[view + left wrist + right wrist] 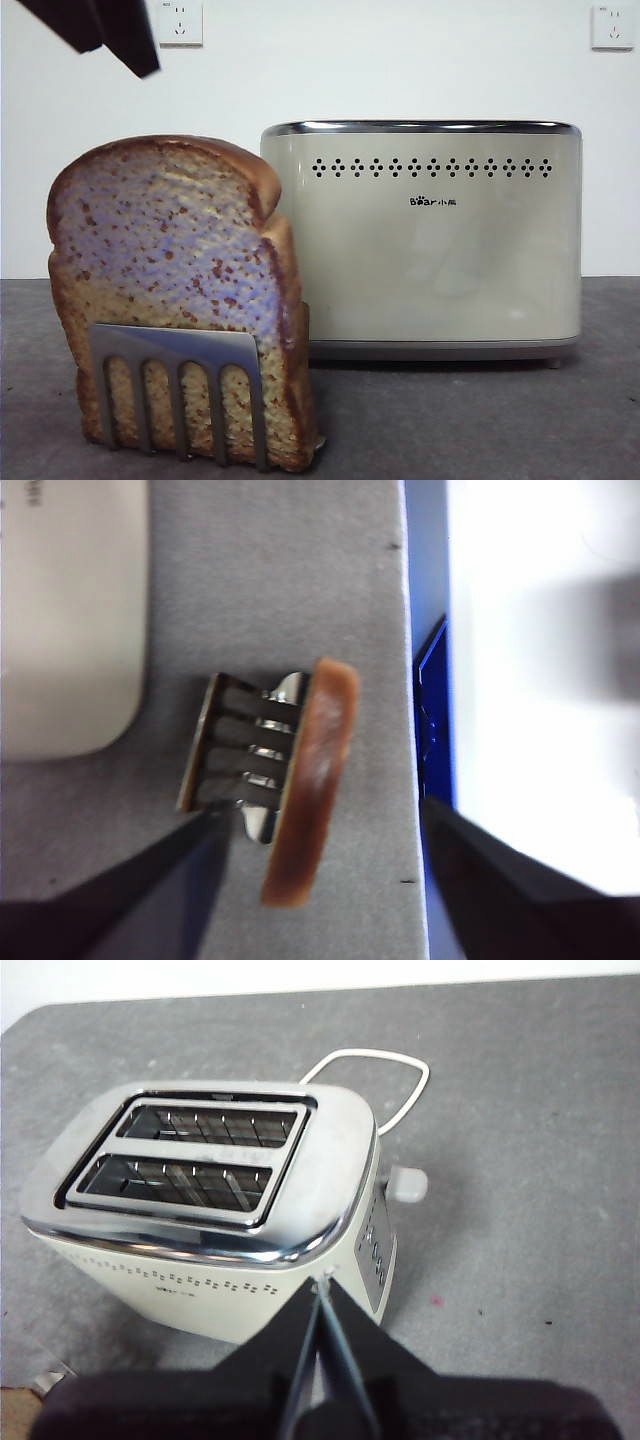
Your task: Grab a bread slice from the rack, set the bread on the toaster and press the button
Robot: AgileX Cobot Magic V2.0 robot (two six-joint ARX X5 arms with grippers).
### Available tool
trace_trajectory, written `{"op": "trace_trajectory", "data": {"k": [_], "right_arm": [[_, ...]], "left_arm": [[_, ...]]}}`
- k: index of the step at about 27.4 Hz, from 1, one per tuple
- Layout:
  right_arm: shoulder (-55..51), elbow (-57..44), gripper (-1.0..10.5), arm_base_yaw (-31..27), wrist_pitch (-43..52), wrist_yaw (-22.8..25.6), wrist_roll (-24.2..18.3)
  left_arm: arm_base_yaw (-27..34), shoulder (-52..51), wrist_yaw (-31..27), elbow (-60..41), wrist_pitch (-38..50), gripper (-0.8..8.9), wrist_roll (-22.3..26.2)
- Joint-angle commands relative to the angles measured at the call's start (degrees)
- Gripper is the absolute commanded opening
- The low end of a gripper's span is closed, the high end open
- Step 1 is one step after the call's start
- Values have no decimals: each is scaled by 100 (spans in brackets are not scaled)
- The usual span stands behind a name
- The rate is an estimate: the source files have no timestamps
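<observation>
Front view, from the left: the slice of bread (pixel 165 270) stands upright in the rack (pixel 180 385), its lower part behind the steel comb, close to the camera on the grey table (pixel 480 420). Above it, at the top corner, hangs a dark arm tip (pixel 105 30). To the right and further back sits the toaster (pixel 425 240), apart from the bread, with two wall sockets (pixel 180 22) high behind.

The left gripper (pixel 320 880) hovers over the rack (pixel 235 760), its jaws spread wide on either side of the slice's brown crust (pixel 315 780), not touching it.

The right gripper (pixel 320 1290) waits above the toaster (pixel 210 1200), jaws pressed together, both slots empty, its lever knob (pixel 405 1183) at the end.
</observation>
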Motion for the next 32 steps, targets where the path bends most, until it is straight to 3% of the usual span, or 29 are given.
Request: {"op": "trace_trajectory", "data": {"k": [1,14,17,22,32], "right_arm": [[-2,11,-8,4,15,-20,-50],[-2,11,-8,4,17,-20,-55],[-2,11,-8,4,11,-22,-74],[-2,11,-8,4,-149,-24,-181],[7,11,-8,4,-151,-22,-201]], "left_arm": [[-149,181,-61,20,24,476,66],[-212,863,-525,20,219,456,37],[-214,981,-505,20,225,207,55],[-212,988,-505,20,221,-4,133],[-214,935,-505,48,238,-9,208]]}}
